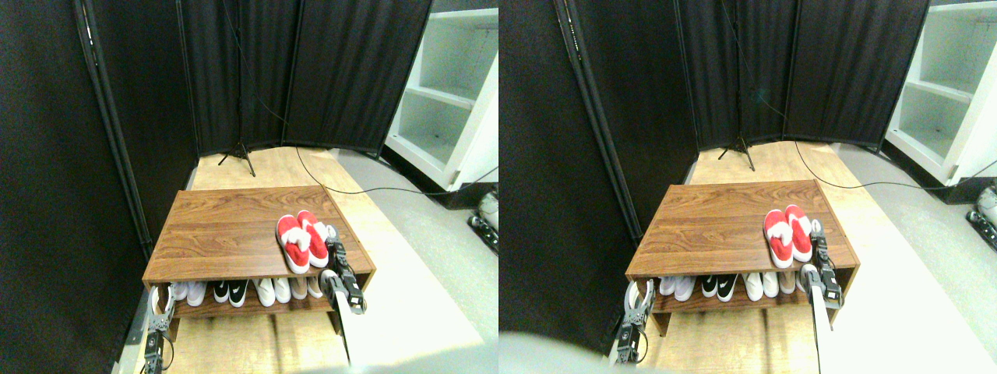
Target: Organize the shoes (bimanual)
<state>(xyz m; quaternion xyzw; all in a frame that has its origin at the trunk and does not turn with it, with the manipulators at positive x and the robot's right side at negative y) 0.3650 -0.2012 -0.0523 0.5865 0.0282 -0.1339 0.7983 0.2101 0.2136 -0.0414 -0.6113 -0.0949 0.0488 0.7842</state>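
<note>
Red shoes (pixel 302 240) paired on rack top (pixel 226 226), right gripper (pixel 333 243) at their 3 o'clock, grip unclear. Left gripper (pixel 161 300) low at 8 o'clock, spread wide. Looks like final alignment; next: nudge square.

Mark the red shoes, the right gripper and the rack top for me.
red shoes (pixel 302 241): stereo pair view, on the left shoe's upper.
right gripper (pixel 336 253): stereo pair view, at its tip.
rack top (pixel 222 230): stereo pair view, bare wood.
</note>
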